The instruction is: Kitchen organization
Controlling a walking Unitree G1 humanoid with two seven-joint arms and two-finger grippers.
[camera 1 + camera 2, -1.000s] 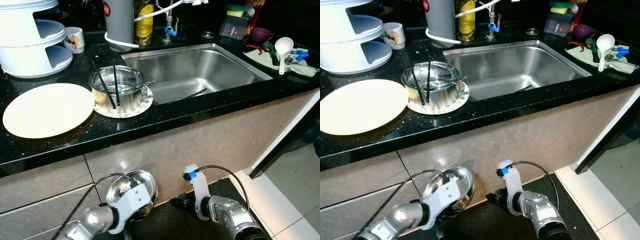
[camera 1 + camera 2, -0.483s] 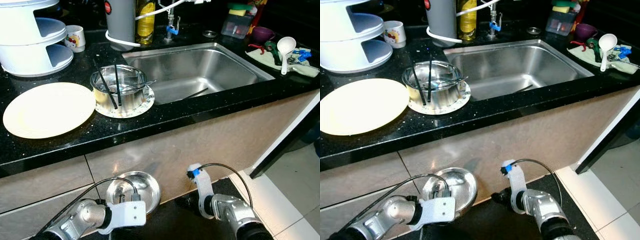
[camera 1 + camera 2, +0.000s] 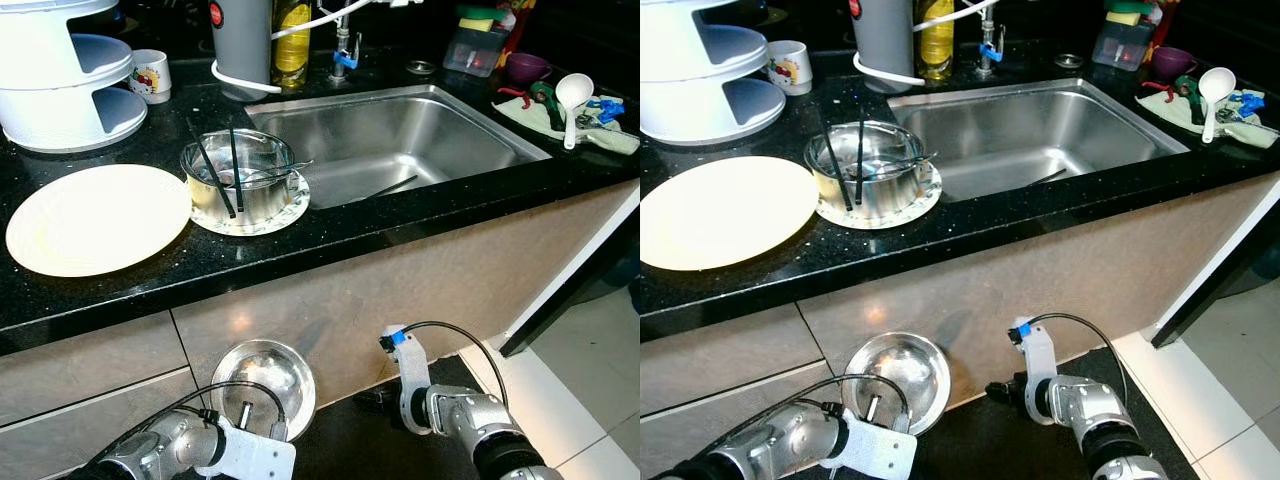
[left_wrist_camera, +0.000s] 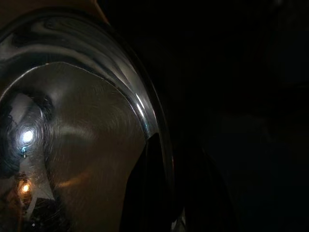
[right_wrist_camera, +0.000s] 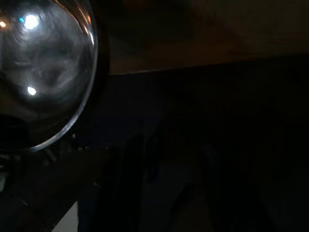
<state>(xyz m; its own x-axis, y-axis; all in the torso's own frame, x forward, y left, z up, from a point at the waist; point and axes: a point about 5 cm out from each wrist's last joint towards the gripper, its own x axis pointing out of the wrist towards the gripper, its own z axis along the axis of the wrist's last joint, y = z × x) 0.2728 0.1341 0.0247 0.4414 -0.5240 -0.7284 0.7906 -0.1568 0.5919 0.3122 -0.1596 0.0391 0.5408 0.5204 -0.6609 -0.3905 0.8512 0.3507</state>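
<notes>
We hold a steel bowl (image 3: 263, 383) low in front of the cabinet, below the surface (image 3: 330, 232), our left fingers (image 4: 149, 188) clamped on its rim. Our right gripper (image 3: 375, 398) hangs beside the bowl; whether its fingers are apart we cannot tell. Above our fingers sit a plate (image 3: 97, 219) and sink (image 3: 400, 140).

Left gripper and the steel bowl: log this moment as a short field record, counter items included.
held item: steel bowl, tilted, inside facing up toward the head camera
left gripper: low before the cabinet front, shut on the bowl's rim
right gripper: low beside it, fingers too dark to judge
counter: cream plate, steel pot with chopsticks on a patterned plate
sink: nearly empty
</notes>
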